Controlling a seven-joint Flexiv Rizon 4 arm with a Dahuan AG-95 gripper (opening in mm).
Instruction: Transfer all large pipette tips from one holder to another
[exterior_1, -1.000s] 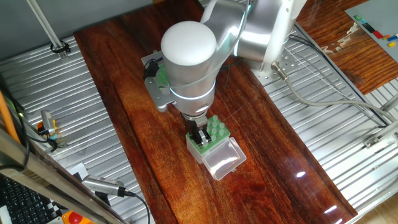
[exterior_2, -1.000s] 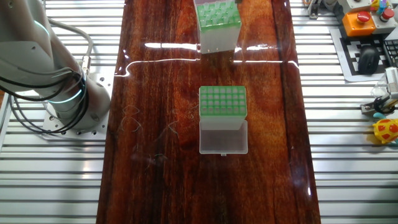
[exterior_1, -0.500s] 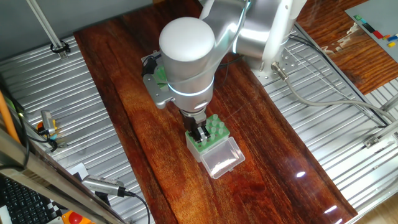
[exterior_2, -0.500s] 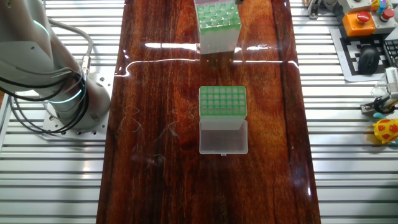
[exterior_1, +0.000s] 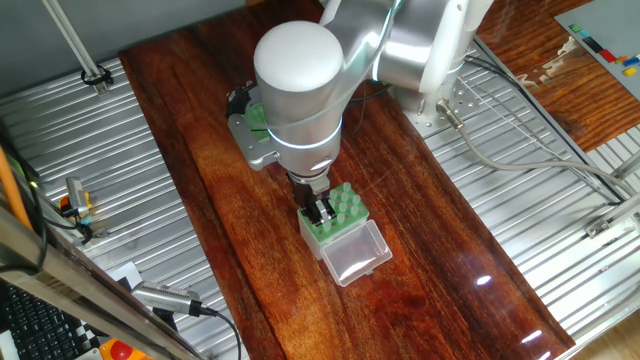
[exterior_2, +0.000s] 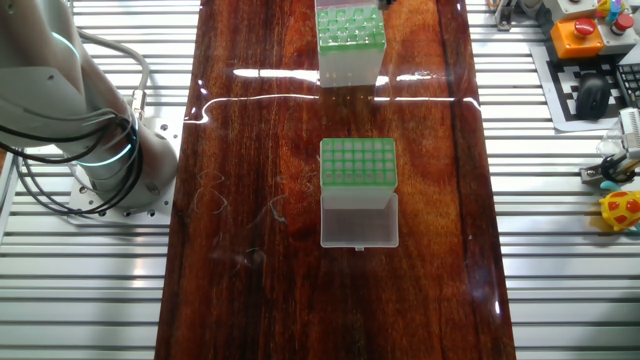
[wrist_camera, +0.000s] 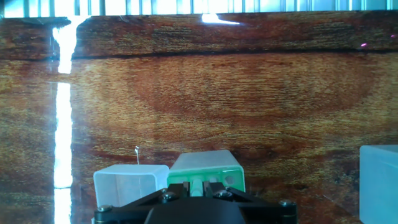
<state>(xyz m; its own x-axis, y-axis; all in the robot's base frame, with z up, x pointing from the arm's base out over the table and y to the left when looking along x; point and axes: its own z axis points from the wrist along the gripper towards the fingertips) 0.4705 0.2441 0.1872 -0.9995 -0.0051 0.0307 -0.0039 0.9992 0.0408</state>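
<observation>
Dark polished wooden tabletop (exterior_2: 260, 150) between ribbed metal decking (exterior_2: 560, 250), orange-buttoned box (exterior_2: 585, 35) at one corner.

- All three views are bright and evenly lit, seemingly from overhead.
- The glossy dark reddish wooden worktop (exterior_2: 260, 150) carries white glare streaks in both fixed views.
- In the hand view a blown-out white band runs down the left side.
- The black claw housing (wrist_camera: 196, 208) at the bottom edge sits dark and soft-focused.

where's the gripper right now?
In one fixed view the gripper is right over the green top of the small clear-sided box, near the table's middle, with that box's open clear lid just in front.
</observation>
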